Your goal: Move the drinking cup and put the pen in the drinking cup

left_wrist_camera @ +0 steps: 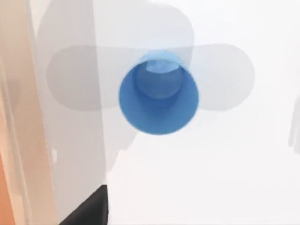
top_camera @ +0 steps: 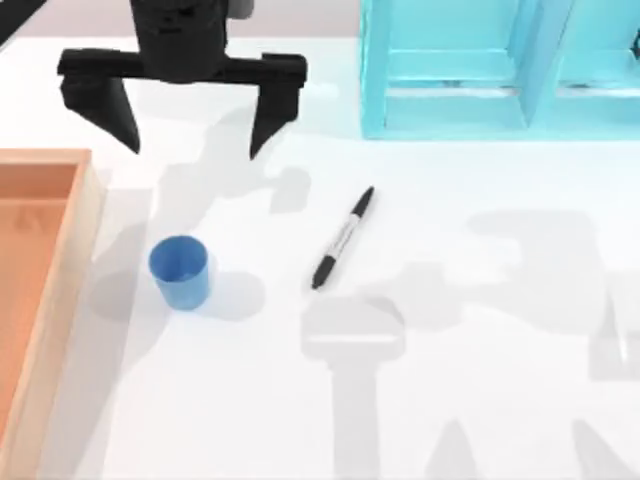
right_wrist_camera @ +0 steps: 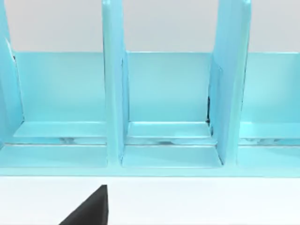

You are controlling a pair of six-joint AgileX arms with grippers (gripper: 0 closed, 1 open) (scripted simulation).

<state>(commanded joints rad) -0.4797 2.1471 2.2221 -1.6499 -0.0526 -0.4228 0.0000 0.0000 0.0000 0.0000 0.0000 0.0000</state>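
Observation:
The drinking cup (top_camera: 180, 268) is a small blue cylinder standing upright on the white table, left of centre. Looking down from the left wrist, the cup (left_wrist_camera: 158, 93) is empty inside. The pen (top_camera: 343, 238), black with a pale middle barrel, lies flat and slanted to the right of the cup, apart from it. My left gripper (top_camera: 190, 135) hangs open and wide above the table, behind the cup, holding nothing. A black part of my right gripper (right_wrist_camera: 89, 211) faces the cyan rack.
An orange tray (top_camera: 60, 260) with a raised wall runs along the left edge, close to the cup. A cyan rack (top_camera: 500, 70) with upright dividers (right_wrist_camera: 112, 93) stands at the back right. The table (top_camera: 480, 400) is bare white in front of the pen.

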